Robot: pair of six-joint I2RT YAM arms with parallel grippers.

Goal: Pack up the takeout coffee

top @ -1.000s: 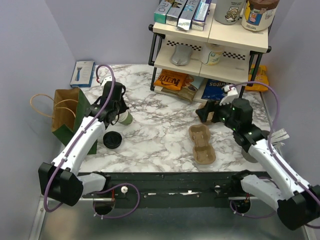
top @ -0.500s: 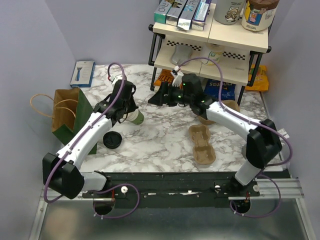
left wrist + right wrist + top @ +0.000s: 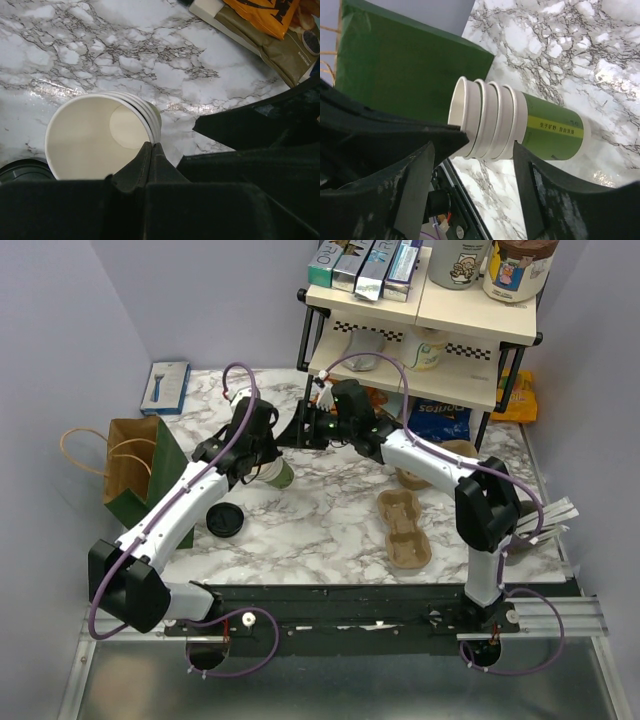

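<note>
We hold the nested green cups point(image 3: 279, 475) tilted above the marble surface point(image 3: 330, 512), left pincer point(image 3: 150, 154) clamped on their rim, right pincer point(image 3: 298, 432) spread wide alongside, probably to pull one free.

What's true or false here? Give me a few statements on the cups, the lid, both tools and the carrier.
1. The left tool grips the green cup stack by its rim. True.
2. The black lid is on the cups. False: it lies on the table, and the top cup's mouth is open.
3. The right tool is open, beside the stack. True.
4. Only one cup is held. False: four nested rims show in the right wrist view.
5. The pulp carrier holds a cup. False: its wells are empty.
</note>
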